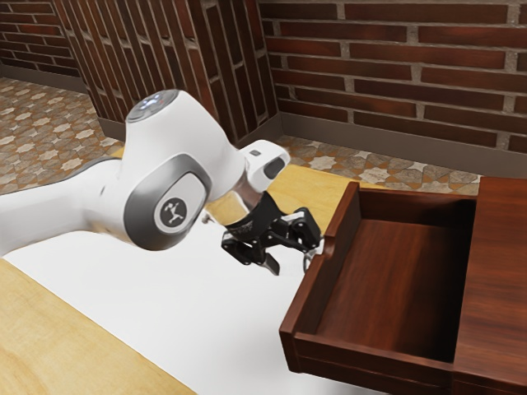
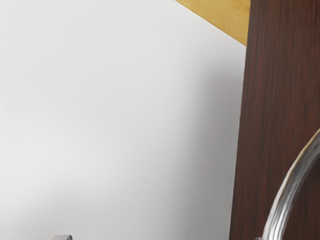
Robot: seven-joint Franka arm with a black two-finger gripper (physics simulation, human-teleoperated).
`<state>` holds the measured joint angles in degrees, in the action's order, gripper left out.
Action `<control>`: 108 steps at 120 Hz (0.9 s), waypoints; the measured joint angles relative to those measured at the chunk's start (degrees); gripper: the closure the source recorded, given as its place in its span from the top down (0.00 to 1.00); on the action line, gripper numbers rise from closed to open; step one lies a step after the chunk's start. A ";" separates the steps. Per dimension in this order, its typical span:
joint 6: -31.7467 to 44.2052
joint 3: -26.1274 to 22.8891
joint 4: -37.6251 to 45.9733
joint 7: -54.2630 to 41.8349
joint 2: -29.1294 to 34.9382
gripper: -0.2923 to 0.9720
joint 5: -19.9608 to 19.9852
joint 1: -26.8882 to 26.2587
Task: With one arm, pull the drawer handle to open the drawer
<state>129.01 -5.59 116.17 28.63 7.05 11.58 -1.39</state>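
The open drawer (image 1: 387, 288) has its handle (image 1: 310, 258) just beside the jaws; whether they grip it I cannot tell. The wrist view shows the handle (image 2: 295, 185) as curved metal.

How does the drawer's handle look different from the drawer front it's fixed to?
The handle is shiny silver metal; the drawer front is dark reddish wood. The handle is a thin curved bar; the drawer front is a broad flat panel. Both belong to the same pulled-out drawer.
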 joint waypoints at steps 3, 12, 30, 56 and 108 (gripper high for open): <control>0.00 0.01 0.08 0.05 0.06 0.57 -0.08 0.06; -0.01 0.02 0.31 0.17 0.38 0.57 -0.22 0.23; -0.03 -0.03 1.22 0.18 1.21 0.57 -0.04 0.87; -0.02 -0.05 1.18 0.29 1.05 0.58 -0.03 0.85; 0.11 -0.06 0.86 0.01 0.58 0.63 0.55 0.71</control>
<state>129.13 -5.65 117.03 28.64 7.63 12.13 -0.68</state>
